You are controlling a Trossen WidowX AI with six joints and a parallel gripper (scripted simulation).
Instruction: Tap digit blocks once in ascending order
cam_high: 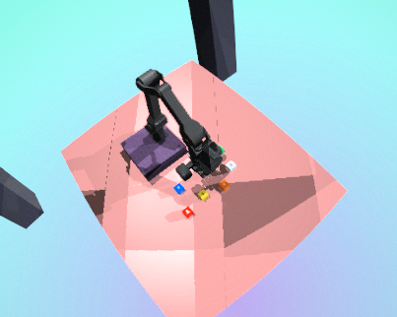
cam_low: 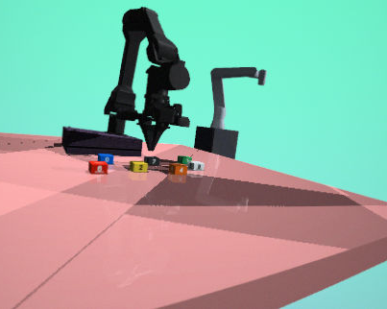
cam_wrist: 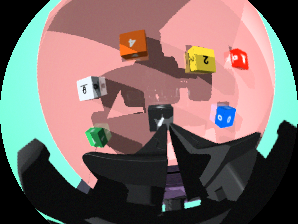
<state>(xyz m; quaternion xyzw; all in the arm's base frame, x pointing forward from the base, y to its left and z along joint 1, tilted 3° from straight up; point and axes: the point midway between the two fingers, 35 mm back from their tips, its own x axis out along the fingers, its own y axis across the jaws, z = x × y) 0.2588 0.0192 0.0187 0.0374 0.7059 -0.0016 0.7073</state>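
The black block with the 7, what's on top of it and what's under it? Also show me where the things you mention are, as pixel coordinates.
Nothing sits on top of the black block (cam_low: 152,161) (cam_wrist: 160,118); the closed gripper (cam_low: 152,149) (cam_wrist: 166,127) hangs just above it. Its underside is hidden, so I can't see what's there.

fingers (cam_low: 151,144): closed, pointing down | black block (cam_low: 152,161): below fingers

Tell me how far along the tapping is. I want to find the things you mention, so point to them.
In hand: the shut pincer (cam_high: 202,172) (cam_low: 152,148) (cam_wrist: 166,127) hovers just above the black 7 block (cam_low: 152,161) (cam_wrist: 160,117).
Likely done, if order was kept: blue 0 block (cam_high: 179,188) (cam_low: 106,158) (cam_wrist: 225,116), yellow 2 block (cam_high: 203,195) (cam_low: 138,167) (cam_wrist: 201,60), orange 4 block (cam_high: 225,185) (cam_low: 178,169) (cam_wrist: 133,45); taps leave no mark.
Left: 7, apparently, plus anything higher; I can't reliably read red (cam_high: 187,212) (cam_low: 98,167) (cam_wrist: 239,59), white (cam_high: 231,165) (cam_low: 197,166) (cam_wrist: 89,89) or green (cam_high: 222,150) (cam_low: 184,159) (cam_wrist: 96,136).
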